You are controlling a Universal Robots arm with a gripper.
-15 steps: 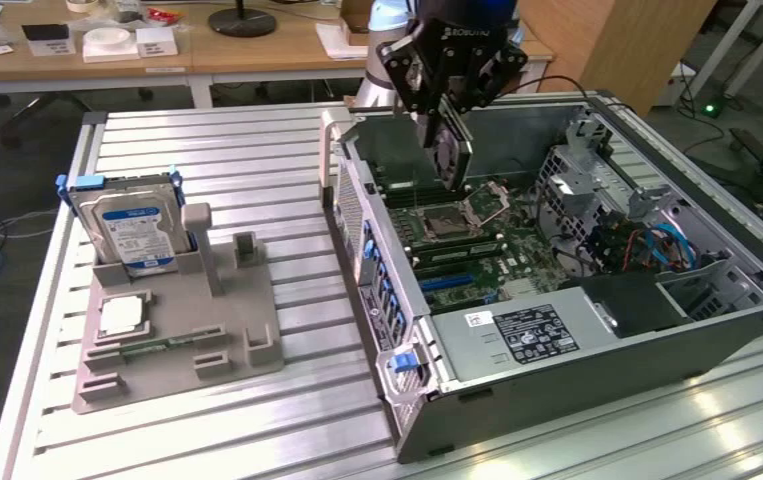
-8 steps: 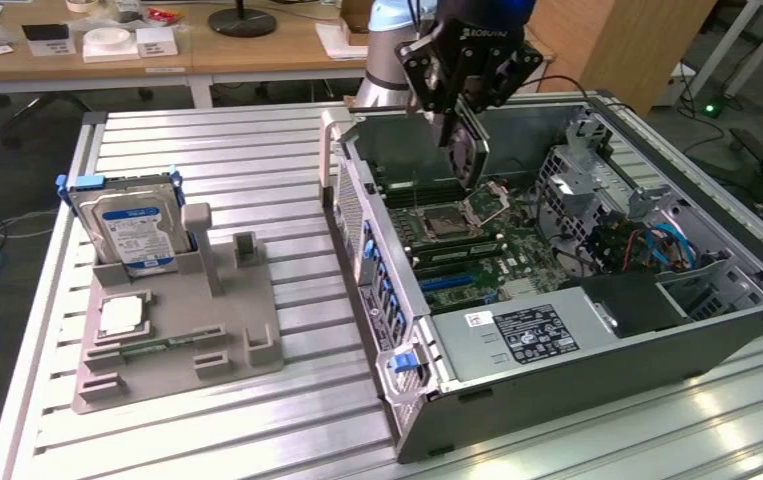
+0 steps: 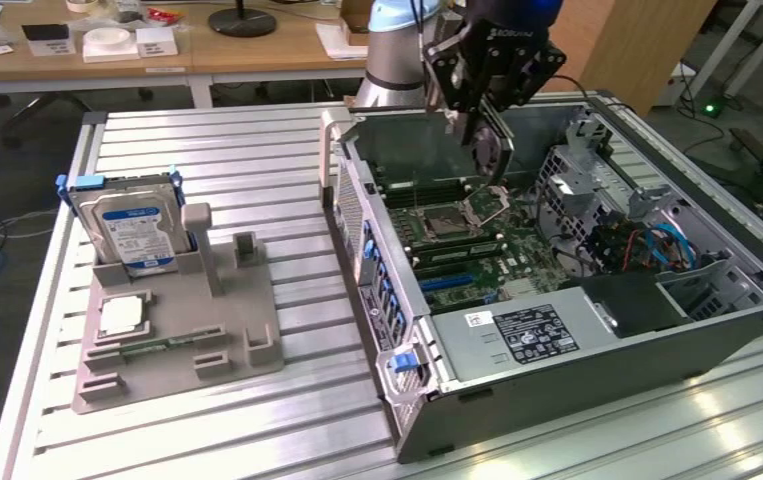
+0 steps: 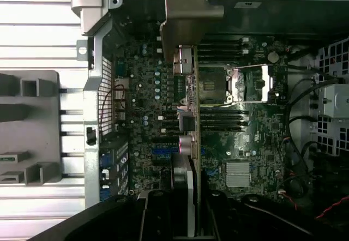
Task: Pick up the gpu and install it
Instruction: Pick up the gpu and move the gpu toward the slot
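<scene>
The gpu (image 3: 492, 158) hangs edge-down inside the open computer case (image 3: 354, 215), above the motherboard (image 3: 468, 255) near the CPU socket. My gripper (image 3: 483, 122) is shut on the card's upper edge. In the wrist view the gpu (image 4: 186, 115) runs edge-on across the motherboard (image 4: 245, 143), with its silver bracket (image 4: 188, 12) at the end toward the top of the picture. My gripper (image 4: 188, 211) clamps the card between its dark fingers (image 4: 155, 216). The card's lower edge looks to be above the board; I cannot tell whether it touches a slot.
On the exterior view's left, a grey fixture (image 3: 181, 330) holds a silver hard drive (image 3: 134, 230) with a blue-white label, a CPU chip (image 3: 120, 316) and a memory stick (image 3: 154, 345). Inside the case are a power supply (image 3: 535, 330), a drive cage (image 3: 595, 175) and blue cables (image 3: 661, 245).
</scene>
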